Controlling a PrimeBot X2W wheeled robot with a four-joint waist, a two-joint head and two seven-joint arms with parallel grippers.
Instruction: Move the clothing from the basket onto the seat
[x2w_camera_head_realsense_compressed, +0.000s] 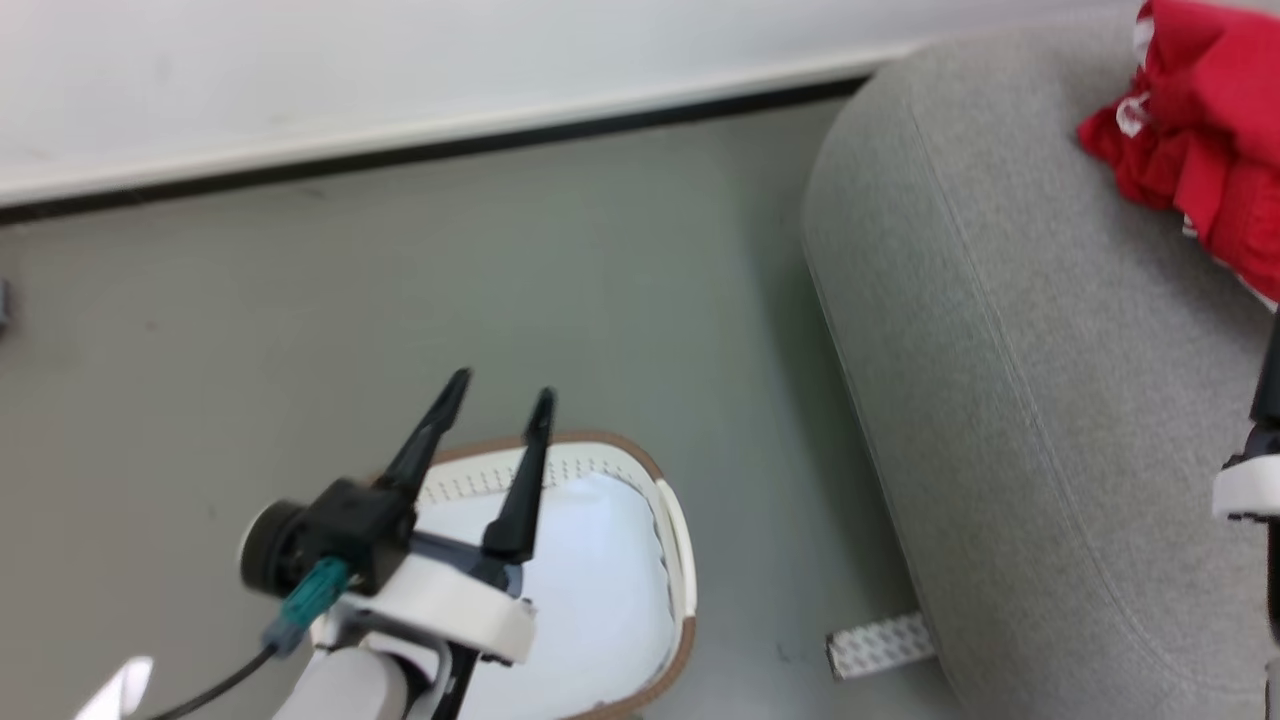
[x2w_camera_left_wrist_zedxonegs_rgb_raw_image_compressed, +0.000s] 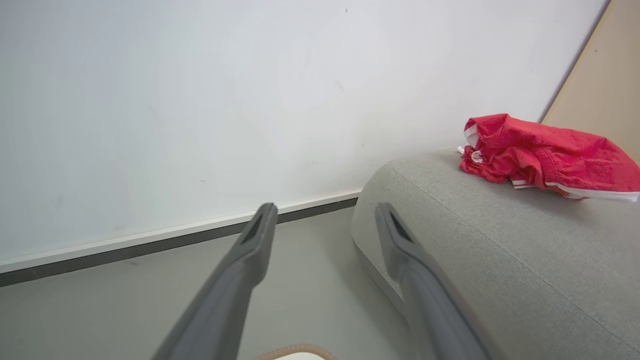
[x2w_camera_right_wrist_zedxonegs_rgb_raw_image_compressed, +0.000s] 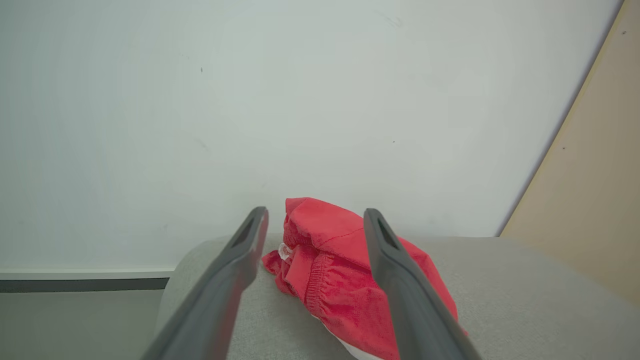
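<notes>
The red clothing (x2w_camera_right_wrist_zedxonegs_rgb_raw_image_compressed: 340, 270) lies in a crumpled heap on top of the grey seat (x2w_camera_head_realsense_compressed: 1000, 350), well apart from the basket (x2w_camera_head_realsense_compressed: 685, 560), which stands on the floor beside the seat with a pale cloth (x2w_camera_head_realsense_compressed: 590, 590) in it. The placing step looks done. What is left, by this reading, is for the right gripper (x2w_camera_right_wrist_zedxonegs_rgb_raw_image_compressed: 315, 211) to draw back clear of the fabric without snagging it.

Its fingers stand wide apart just short of the garment and hold nothing. The left gripper (x2w_camera_head_realsense_compressed: 502, 385) hangs over the basket, its fingers equally spread and empty.

In the left wrist view the garment's long axis runs along the seat. Its bunched end, with the small white tag, points toward the seat's rounded end, and its white-striped hem points away from that end.
</notes>
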